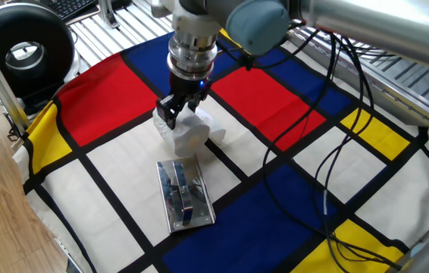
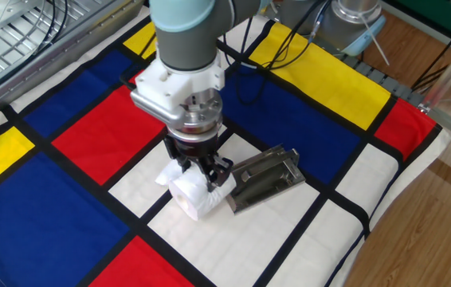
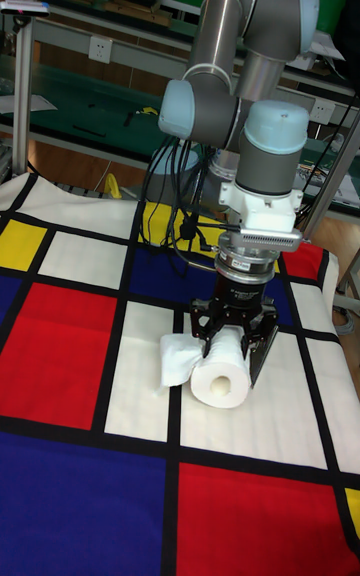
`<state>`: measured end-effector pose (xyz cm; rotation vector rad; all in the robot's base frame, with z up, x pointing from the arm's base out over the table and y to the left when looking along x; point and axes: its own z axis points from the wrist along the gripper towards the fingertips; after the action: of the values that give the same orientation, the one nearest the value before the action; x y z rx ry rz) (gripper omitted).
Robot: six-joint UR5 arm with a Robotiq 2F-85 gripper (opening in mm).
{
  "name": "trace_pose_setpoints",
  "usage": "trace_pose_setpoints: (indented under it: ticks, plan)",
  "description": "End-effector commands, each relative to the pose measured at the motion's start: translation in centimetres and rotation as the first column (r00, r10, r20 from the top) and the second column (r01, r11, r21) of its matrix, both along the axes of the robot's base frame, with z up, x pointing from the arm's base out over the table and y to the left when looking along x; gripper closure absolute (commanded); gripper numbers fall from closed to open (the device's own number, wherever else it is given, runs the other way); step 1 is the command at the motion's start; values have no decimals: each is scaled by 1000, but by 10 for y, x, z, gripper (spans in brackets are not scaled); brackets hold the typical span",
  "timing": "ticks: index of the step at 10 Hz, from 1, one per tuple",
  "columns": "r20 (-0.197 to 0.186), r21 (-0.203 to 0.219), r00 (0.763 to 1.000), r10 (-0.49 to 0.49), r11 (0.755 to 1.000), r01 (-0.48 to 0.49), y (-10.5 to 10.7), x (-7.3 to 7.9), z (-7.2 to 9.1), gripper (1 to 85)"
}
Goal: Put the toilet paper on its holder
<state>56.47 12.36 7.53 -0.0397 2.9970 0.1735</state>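
The toilet paper [image 1: 189, 135] is a white roll with a loose sheet [image 3: 175, 356] trailing off one side. My gripper [image 1: 178, 111] comes straight down on the roll and is shut on it, with a finger on each side [image 3: 232, 344]. The roll [image 2: 194, 197] sits low over a white square of the checked cloth; whether it touches the cloth I cannot tell. The holder [image 1: 185, 194], a shiny chrome plate with a bar arm, lies flat just beside the roll [image 2: 264, 177], a small gap apart. In the tall fixed view the holder is mostly hidden behind my gripper.
A black round device [image 1: 25, 48] stands at the table's far left corner. Black cables [image 1: 327, 159] hang over the red and blue squares to the right of the arm. The cloth edge [image 2: 385, 209] drops toward wooden floor.
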Motion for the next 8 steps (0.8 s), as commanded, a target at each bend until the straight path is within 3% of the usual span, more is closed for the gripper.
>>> trace_pose_setpoints:
  ticks: [1, 8]
  plan:
    - [5, 12, 1000, -21, 1000, 21, 12, 3, 0, 843]
    - [-19, 10, 997, -69, 998, 69, 22, 15, 14, 843]
